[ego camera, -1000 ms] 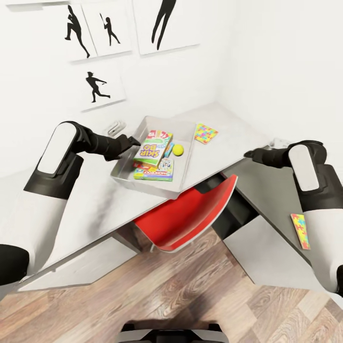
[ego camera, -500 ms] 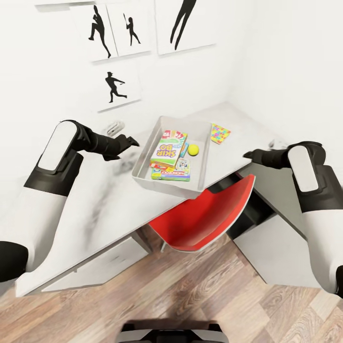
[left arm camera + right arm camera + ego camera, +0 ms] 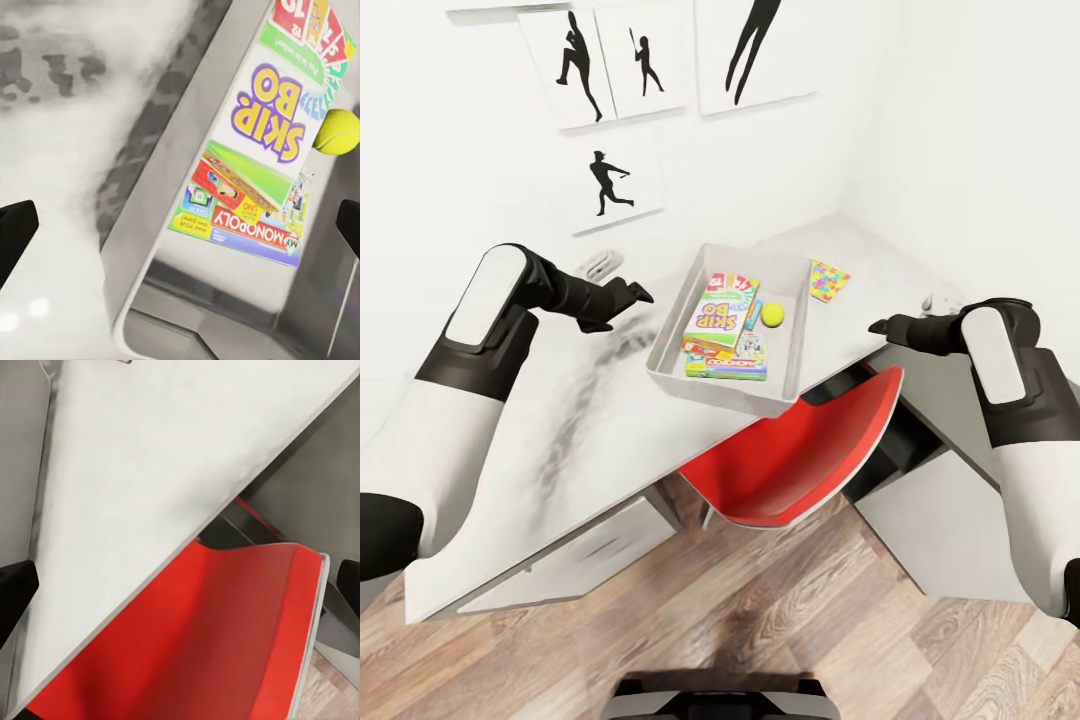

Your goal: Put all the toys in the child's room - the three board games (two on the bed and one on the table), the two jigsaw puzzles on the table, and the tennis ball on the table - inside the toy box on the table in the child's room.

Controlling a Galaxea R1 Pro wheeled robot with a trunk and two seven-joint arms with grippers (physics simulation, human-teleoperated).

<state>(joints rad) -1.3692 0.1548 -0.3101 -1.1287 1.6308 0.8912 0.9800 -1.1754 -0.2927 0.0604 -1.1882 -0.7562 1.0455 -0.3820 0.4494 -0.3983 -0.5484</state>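
Observation:
The pale grey toy box [image 3: 667, 347] stands on the table [image 3: 560, 420]. Inside it lie the Skip-Bo board game [image 3: 722, 310], the Monopoly box [image 3: 727, 362] and the tennis ball [image 3: 772, 314]. A jigsaw puzzle [image 3: 826, 280] lies on the table just beyond the box. My left gripper [image 3: 635, 294] hovers beside the box's left side, open and empty. In the left wrist view the left gripper [image 3: 182, 229] spans the box wall [image 3: 142, 225], with Skip-Bo [image 3: 270, 112], Monopoly [image 3: 247, 225] and the ball [image 3: 337, 131] in sight. My right gripper [image 3: 880, 326] is open above the table edge.
A red chair [image 3: 800, 450] is tucked under the desk below the toy box, also seen in the right wrist view as the chair [image 3: 202, 637] under the tabletop [image 3: 150, 457]. White drawer fronts [image 3: 580, 555] face the wood floor. Silhouette prints [image 3: 610, 185] hang on the wall.
The whole view has swung, so the camera has moved. My left gripper, which was at the toy box's rim, now stands a little apart from it. Both grippers stay open.

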